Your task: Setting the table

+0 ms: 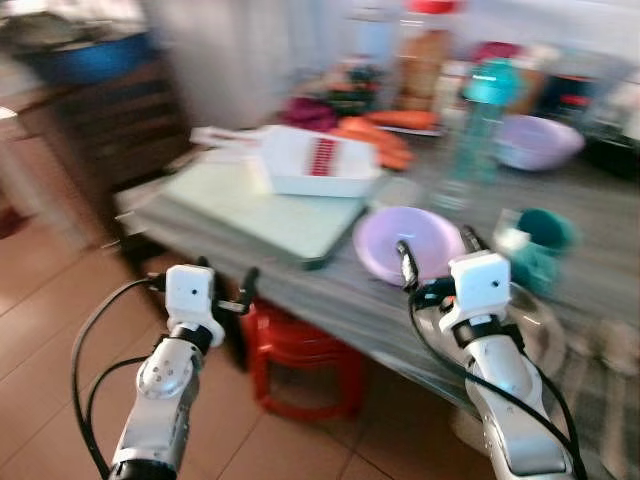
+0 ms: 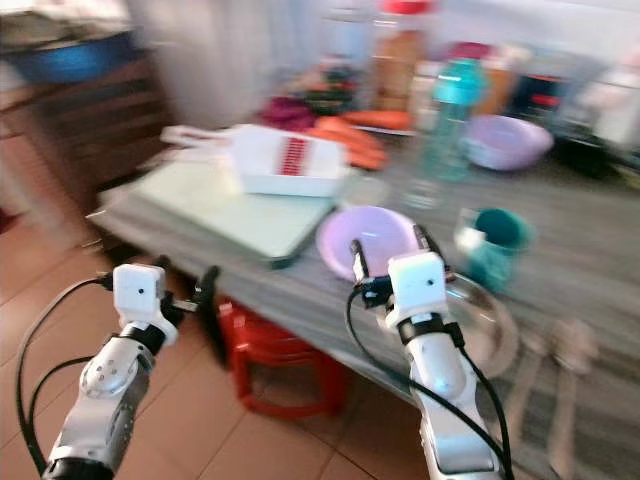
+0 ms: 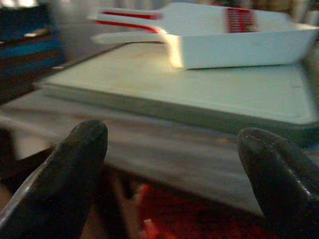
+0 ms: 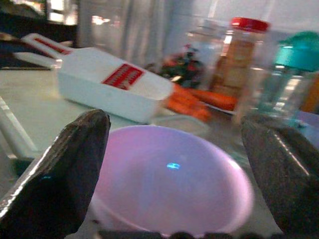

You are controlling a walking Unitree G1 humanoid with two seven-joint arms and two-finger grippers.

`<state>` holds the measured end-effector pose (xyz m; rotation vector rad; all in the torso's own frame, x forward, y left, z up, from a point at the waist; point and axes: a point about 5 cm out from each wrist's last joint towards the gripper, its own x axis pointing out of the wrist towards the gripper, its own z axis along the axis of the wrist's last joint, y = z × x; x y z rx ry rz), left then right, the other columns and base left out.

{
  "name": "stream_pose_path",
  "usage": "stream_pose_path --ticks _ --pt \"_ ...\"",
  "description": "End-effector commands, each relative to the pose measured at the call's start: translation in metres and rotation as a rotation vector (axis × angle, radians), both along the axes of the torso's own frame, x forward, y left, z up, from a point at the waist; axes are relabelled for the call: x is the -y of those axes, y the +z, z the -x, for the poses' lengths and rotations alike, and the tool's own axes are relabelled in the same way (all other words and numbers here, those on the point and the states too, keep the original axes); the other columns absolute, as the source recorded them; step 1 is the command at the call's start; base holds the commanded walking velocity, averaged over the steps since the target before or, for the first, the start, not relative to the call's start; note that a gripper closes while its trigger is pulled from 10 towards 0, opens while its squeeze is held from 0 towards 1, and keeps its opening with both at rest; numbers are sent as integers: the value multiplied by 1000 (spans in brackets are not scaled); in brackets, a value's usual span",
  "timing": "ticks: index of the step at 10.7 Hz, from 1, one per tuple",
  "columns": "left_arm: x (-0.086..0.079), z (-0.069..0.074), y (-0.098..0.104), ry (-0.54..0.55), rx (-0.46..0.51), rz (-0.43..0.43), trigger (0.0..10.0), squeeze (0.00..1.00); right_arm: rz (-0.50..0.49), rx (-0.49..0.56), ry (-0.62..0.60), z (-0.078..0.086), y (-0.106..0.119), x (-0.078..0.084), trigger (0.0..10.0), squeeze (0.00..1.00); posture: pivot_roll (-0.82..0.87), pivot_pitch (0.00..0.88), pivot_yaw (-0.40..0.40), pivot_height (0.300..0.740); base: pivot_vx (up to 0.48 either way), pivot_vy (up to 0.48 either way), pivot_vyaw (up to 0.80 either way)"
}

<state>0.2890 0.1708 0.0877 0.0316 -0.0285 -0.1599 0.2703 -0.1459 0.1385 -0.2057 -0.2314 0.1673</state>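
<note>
Lilac bowl [image 1: 408, 243] on the grey table [image 1: 330, 290], lying straight ahead of the right gripper [image 1: 437, 250] and just beyond its fingertips; in the right wrist view the same bowl sits between the two black fingers [image 4: 70, 169], which stand spread wide with nothing between them. The bowl is round, so no long axis governs the approach; its hollow faces up and appears empty. The right arm is clearly the nearer one: the left gripper [image 1: 228, 290], likewise spread and holding nothing, hangs off the table's near edge, facing the pale green cutting board [image 3: 189, 89], with the bowl well off to its right. On the board, ahead of the left gripper, rests a white tray-like slicer [image 1: 315, 165] with a red-striped panel; what lies inside it cannot be made out. To the right of the right gripper stands a teal cup [image 1: 540, 250], contents unclear, and a round metal plate [image 1: 530, 315] lies under and beside the right wrist. Farther ahead of the right gripper: a clear bottle with teal cap [image 1: 478, 130], a second lilac bowl [image 1: 540, 140], carrots [image 1: 385, 135] and a red-lidded jar [image 1: 425, 55]. A red stool [image 1: 300, 365] stands beneath the table edge. Blur limits finer detail. Judged step: a short forward reach by the right arm to take the bowl's near rim
</note>
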Motion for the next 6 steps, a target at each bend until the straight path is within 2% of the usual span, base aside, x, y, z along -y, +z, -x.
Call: stream_pose_path --ticks 1,6 --pt "-1 -4 4 14 19 -22 10000 0 -5 24 6 1 5 0 10000 0 31 0 65 740 0 0 800" --pt "-7 -8 1 139 42 -103 10000 0 -17 9 40 1 1 -6 10000 0 37 0 66 740 0 0 800"
